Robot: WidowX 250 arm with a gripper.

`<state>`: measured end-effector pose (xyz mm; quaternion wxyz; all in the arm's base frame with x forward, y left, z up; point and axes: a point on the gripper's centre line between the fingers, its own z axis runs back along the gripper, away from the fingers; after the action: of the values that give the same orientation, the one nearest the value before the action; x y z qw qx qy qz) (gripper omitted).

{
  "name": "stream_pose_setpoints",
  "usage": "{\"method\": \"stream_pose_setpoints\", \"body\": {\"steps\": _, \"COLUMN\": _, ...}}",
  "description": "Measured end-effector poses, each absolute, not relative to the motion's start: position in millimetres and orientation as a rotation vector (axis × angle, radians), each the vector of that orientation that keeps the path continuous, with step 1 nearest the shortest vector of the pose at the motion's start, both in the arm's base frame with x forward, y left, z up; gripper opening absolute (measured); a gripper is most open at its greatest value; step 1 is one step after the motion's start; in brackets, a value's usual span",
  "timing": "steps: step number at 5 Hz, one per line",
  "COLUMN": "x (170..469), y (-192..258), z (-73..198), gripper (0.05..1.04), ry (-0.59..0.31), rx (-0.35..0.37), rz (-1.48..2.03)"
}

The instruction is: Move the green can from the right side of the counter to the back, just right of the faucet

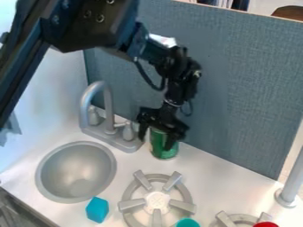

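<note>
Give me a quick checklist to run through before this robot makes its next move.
1. Pincer at the green cylinder: ok.
2. Green cylinder upright on the counter: ok.
3. Secure grip on it: not yet.
4. Room between pincer and faucet: not ok, looks tight.
5. Green cylinder clear of the nearest burner: ok, there's a gap.
6. Blue block out of the way: ok, near the sink.
</note>
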<state>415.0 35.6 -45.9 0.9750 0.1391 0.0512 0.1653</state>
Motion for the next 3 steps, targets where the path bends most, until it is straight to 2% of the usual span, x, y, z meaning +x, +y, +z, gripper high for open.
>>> {"method": "stream_pose_setpoints", "body": {"steps": 2, "x": 411.5, "y": 26.5, "z": -36.0, "gripper": 1.0, "ry": 0.071, "rx": 0.187, "rz": 0.316}}
{"method": "stream_pose_setpoints", "body": {"steps": 3, "x": 407.9, "y": 21.5, "z": -17.9, "gripper": 1.0, "ry": 0.032, "rx": 0.143, "rz": 0.297}}
